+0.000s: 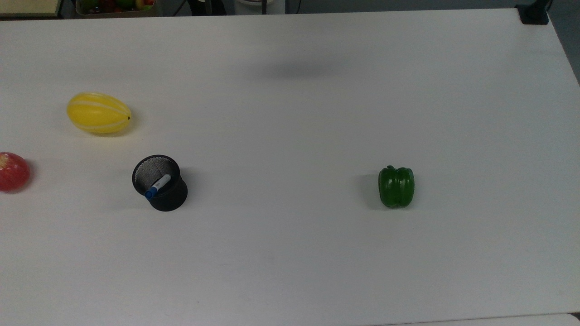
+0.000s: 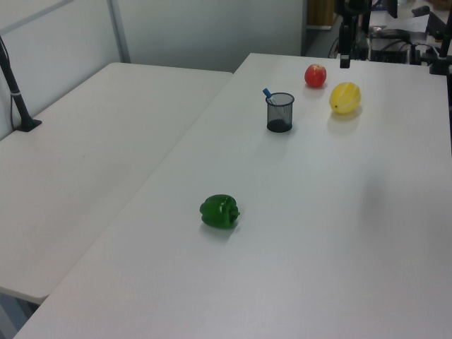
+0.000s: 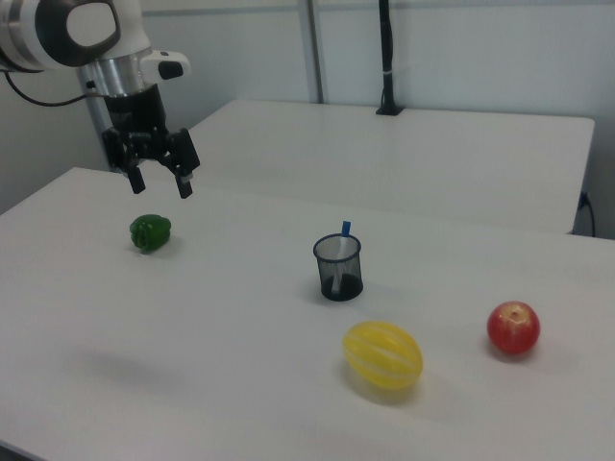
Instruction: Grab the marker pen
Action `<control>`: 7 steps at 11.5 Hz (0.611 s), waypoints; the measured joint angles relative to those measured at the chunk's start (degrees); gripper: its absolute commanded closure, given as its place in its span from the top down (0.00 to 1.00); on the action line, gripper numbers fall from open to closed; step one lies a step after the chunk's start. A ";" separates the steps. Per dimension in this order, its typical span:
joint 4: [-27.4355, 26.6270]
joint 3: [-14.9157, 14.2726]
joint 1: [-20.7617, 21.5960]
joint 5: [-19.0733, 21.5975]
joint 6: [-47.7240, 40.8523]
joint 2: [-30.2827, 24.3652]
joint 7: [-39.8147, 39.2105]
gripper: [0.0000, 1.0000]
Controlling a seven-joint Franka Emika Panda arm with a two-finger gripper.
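Marker pen: the marker pen [image 1: 158,185] stands leaning inside a black mesh cup [image 1: 161,183], blue end poking above the rim [image 3: 345,229]; the cup keeps it nearly upright, so its top is the part open to a grasp.
Tool: the tool [image 3: 159,182] hangs high in the air in the right view, fingers spread and holding nothing, above the green pepper [image 3: 150,232] and well apart from the cup.
Neighbours: a yellow melon [image 1: 99,112] and a red apple [image 1: 13,171] lie near the cup on the tabletop [image 1: 290,253]; the pepper sits far off at the top view's right.
Step in hand: likely the approach, with the grasp not yet begun.
Next move: probably travel over the cup, then descend around the blue end without knocking the rim.
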 measured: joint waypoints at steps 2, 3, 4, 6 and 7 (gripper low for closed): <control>0.00 0.00 -0.02 0.00 0.00 0.00 0.00 1.00; 0.00 0.00 -0.08 0.00 0.00 0.00 0.00 1.00; 0.00 -0.02 -0.16 0.00 0.00 0.00 0.00 1.00; 0.00 -0.07 -0.36 0.00 0.00 0.00 0.00 1.00; 0.00 -0.07 -0.48 0.00 0.00 0.00 0.00 1.00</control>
